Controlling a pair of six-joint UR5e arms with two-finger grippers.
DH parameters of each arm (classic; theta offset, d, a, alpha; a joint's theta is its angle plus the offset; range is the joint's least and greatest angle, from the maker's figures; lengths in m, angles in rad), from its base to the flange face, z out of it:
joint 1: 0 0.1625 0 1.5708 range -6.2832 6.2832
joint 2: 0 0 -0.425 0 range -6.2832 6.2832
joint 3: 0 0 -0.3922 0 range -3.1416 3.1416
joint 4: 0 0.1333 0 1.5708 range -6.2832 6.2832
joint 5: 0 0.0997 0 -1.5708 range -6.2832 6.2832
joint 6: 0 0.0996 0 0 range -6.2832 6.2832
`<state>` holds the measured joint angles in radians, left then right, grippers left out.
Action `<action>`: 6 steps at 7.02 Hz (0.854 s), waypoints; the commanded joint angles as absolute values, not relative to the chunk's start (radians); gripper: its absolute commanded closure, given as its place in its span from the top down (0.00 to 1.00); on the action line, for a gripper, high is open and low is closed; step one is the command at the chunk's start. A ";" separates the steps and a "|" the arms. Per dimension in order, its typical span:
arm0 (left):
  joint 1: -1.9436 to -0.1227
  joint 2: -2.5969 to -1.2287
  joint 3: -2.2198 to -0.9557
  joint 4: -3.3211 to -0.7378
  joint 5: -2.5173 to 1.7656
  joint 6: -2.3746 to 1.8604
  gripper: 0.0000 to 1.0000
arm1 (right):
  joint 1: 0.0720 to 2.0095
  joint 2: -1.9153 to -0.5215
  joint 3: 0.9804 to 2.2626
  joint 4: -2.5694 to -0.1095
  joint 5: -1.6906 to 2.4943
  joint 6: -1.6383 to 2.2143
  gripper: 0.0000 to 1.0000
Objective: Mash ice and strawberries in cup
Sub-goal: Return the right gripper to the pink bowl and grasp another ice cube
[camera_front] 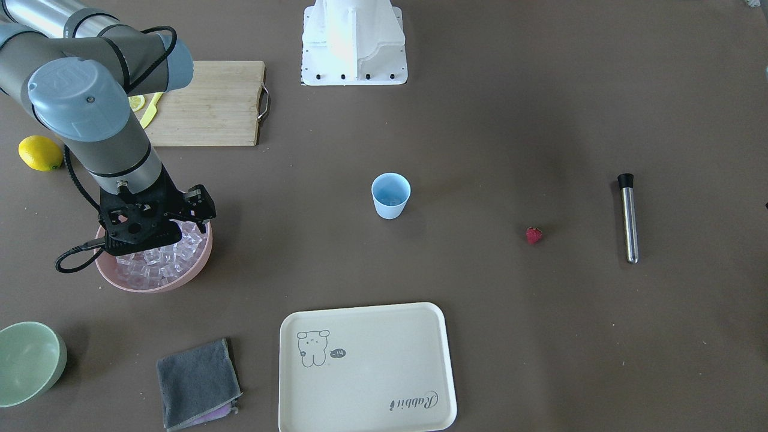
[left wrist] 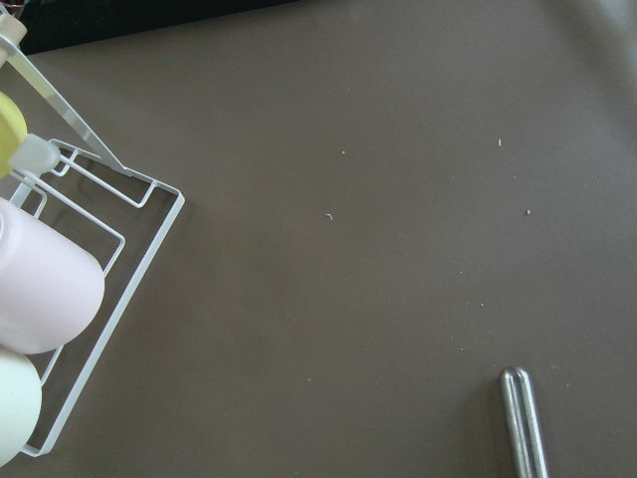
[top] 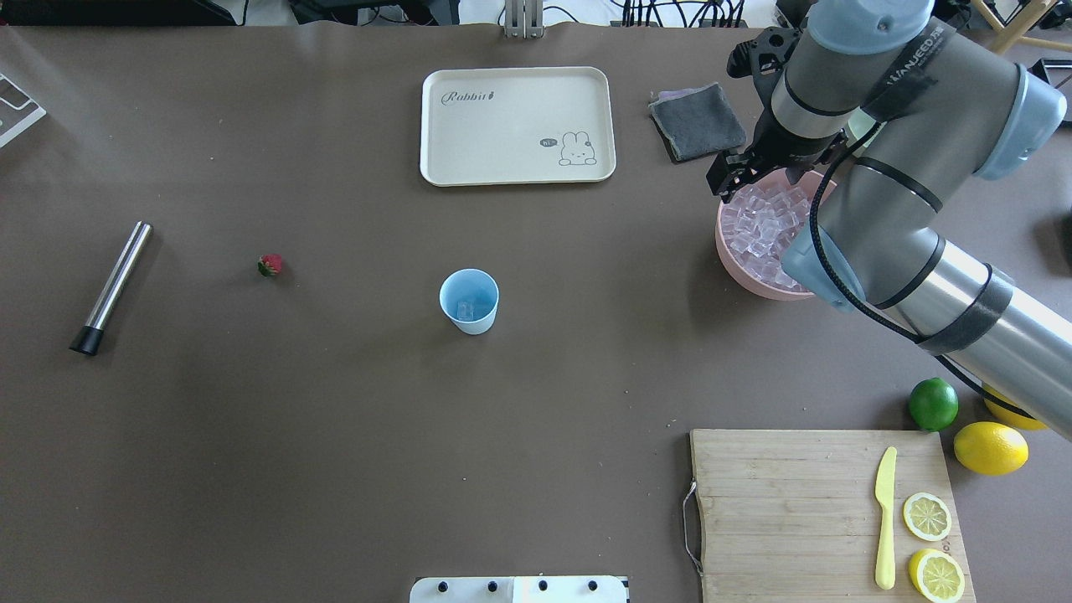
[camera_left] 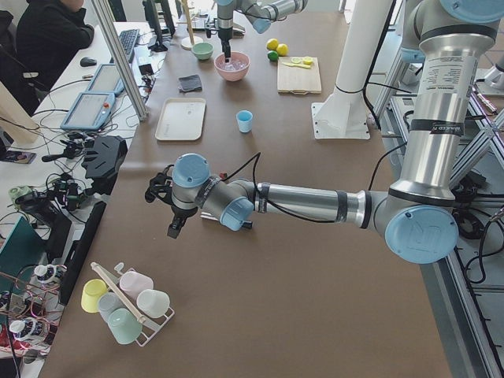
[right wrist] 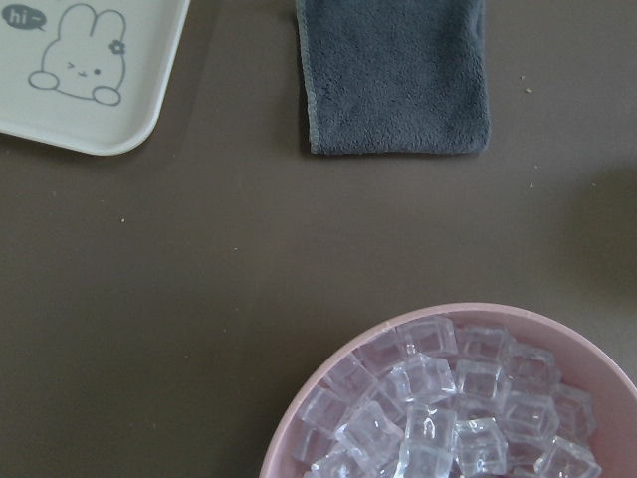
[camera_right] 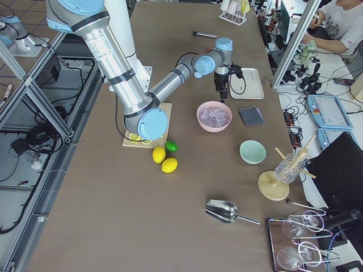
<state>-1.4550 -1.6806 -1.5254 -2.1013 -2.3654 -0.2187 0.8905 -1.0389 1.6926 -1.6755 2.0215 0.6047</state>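
Observation:
The light-blue cup (top: 469, 300) stands upright mid-table with one ice cube (top: 465, 311) inside; it also shows in the front view (camera_front: 390, 195). The strawberry (top: 270, 265) lies alone on the table, left of the cup. Several ice cubes (right wrist: 438, 408) fill the pink bowl (right wrist: 299, 428). My right gripper (camera_right: 223, 98) hangs over the bowl's (top: 737, 268) far rim. It is open. My left gripper (camera_left: 174, 227) hovers over bare table near the metal muddler (left wrist: 525, 423). It is open.
The muddler (top: 111, 287) lies far left. A cream tray (top: 435, 126) and a grey cloth (top: 697, 121) lie at the far side. A cutting board (top: 779, 502) holds a yellow knife (top: 885, 515) and lemon slices. A lime (top: 933, 404) and lemons sit beside it. A cup rack (left wrist: 90, 299) stands by the left wrist.

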 commanded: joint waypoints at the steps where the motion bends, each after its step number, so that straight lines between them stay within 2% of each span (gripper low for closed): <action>1: -1.448 -1.672 -1.522 -2.131 -2.365 -0.221 0.97 | 0.903 -1.065 1.654 -1.654 2.017 0.694 0.98; 3: -1.427 -1.681 -1.517 -2.131 -2.364 -0.222 0.97 | 0.903 -1.083 1.652 -1.590 2.040 0.736 0.97; 5: -1.407 -1.692 -1.514 -2.131 -2.364 -0.221 0.97 | 0.923 -1.193 1.615 -1.353 2.135 0.739 0.95; 6: -1.407 -1.692 -1.525 -2.131 -2.364 -0.224 0.97 | 0.928 -1.207 1.615 -1.321 2.146 0.741 0.96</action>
